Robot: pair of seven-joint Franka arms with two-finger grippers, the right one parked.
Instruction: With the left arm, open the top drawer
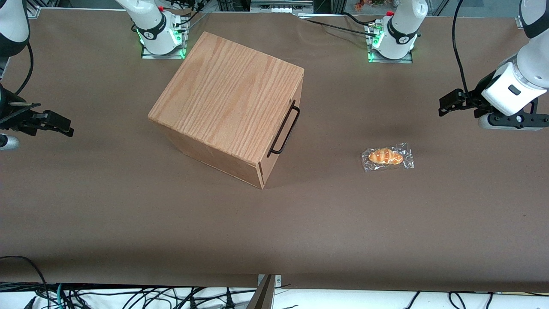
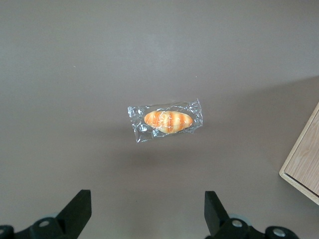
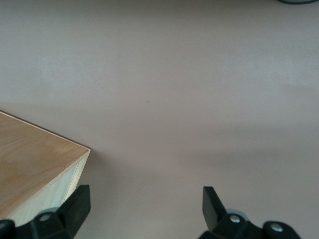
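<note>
Top drawer (image 1: 284, 128) of the oak-grain cabinet (image 1: 227, 94), seen edge-on and fully shut, the cabinet standing skewed near the middle of the table; the drawer front faces the working arm's end of the table, turned slightly toward the front camera; its thin black wire handle (image 1: 284, 127) runs lengthwise along that front, its long axis slanting from farther to nearer the front camera. Left arm's gripper (image 1: 450, 104) hovers well apart from the handle, toward the working arm's end, above the table, jaws spread wide and holding nothing; fingers (image 2: 77, 211) frame bare surface. Judgement: the coming move is a sideways reach toward the cabinet, with the jaws turned to straddle the handle across its long axis. Wrapped bread roll (image 1: 387, 157) lies flat between gripper and cabinet, nearer the front camera than the straight path. Table (image 1: 128, 223) covered in matt brown sheet; room around the drawer front is ample.
</note>
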